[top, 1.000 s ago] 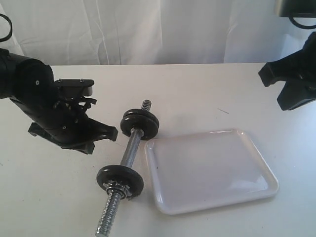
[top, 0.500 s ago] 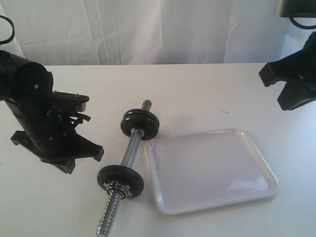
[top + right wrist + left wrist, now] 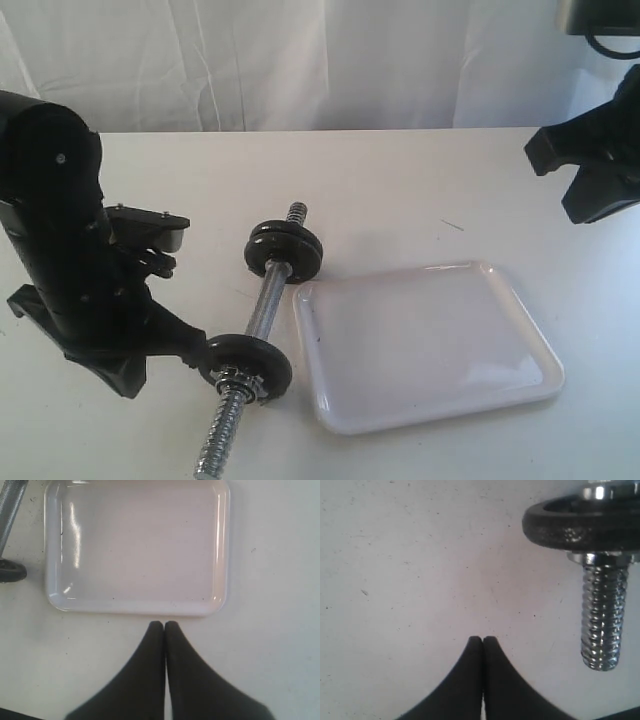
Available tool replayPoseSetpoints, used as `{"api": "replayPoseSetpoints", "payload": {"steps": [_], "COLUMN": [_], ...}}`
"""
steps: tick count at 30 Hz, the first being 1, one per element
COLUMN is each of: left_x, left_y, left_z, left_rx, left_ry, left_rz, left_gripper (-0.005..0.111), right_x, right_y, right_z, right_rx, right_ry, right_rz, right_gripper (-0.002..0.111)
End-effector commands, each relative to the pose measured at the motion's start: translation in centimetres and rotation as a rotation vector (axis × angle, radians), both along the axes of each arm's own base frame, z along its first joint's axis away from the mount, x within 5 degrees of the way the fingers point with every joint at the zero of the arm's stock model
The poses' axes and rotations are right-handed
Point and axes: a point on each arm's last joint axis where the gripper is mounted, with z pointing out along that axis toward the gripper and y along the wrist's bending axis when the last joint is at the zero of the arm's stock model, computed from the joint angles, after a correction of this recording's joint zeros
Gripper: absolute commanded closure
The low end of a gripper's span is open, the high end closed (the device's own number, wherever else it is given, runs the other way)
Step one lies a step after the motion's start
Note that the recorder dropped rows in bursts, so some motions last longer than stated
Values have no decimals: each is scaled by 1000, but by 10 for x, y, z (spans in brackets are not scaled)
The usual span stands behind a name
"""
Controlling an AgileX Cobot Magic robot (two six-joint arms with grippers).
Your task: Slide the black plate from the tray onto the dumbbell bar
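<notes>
The white tray (image 3: 520, 300) lies right of the bar with nothing in it, as the right wrist view confirms (image 3: 220, 540). The chrome dumbbell bar (image 3: 265, 305) lies on the table with black discs on it: one at the near end (image 3: 245, 358) behind a metal nut (image 3: 245, 385), and what looks like a stacked pair at the far end (image 3: 284, 250). I cannot tell which disc is the black plate. My left gripper (image 3: 483, 639) is shut and empty, just beside the near disc (image 3: 580, 527) and threaded end (image 3: 604, 625). My right gripper (image 3: 164, 624) is shut and empty, off the tray's edge.
A white curtain hangs behind the white table (image 3: 400, 180). The left arm's black body (image 3: 80, 280) stands over the table left of the bar. The right arm (image 3: 595, 165) hangs at the far right, above the table.
My left arm has swung toward the table's front edge and closer to the bar's near disc. The right arm, bar, discs and tray have not moved.
</notes>
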Motion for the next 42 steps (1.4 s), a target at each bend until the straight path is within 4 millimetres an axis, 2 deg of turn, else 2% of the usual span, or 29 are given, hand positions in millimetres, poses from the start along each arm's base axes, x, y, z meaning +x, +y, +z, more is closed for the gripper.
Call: {"api": "replayPoseSetpoints", "payload": {"steps": [1,9,17,25,31,42], "left_x": [-10,-24,-31,-27,-33,-32], "left_y": [-5,-18,-30,-42,-52,-55], "left_z": [-3,-16,-19,-45,-45,-44], "left_rx": [-37,-111,-139,-120,-143,-182], "left_ry": [55,67,67,111,93,93], "left_rz": [-1,-28,-47,-33,-57,-34], "left_gripper": [107,107,107,107,107,107], "right_x": [-1,-1,-1,-1,-1,-1], "right_y": [-1,-1,-1,0,0,0], "right_z": [0,0,0,0,0,0], "right_rx": [-10,-8,-5,-3,-3,-3], "right_ry": [-6,-6,-5,-6,-6,-6], "right_rz": [6,6,6,13,13,13], "right_gripper": [108,108,108,108,108,108]}}
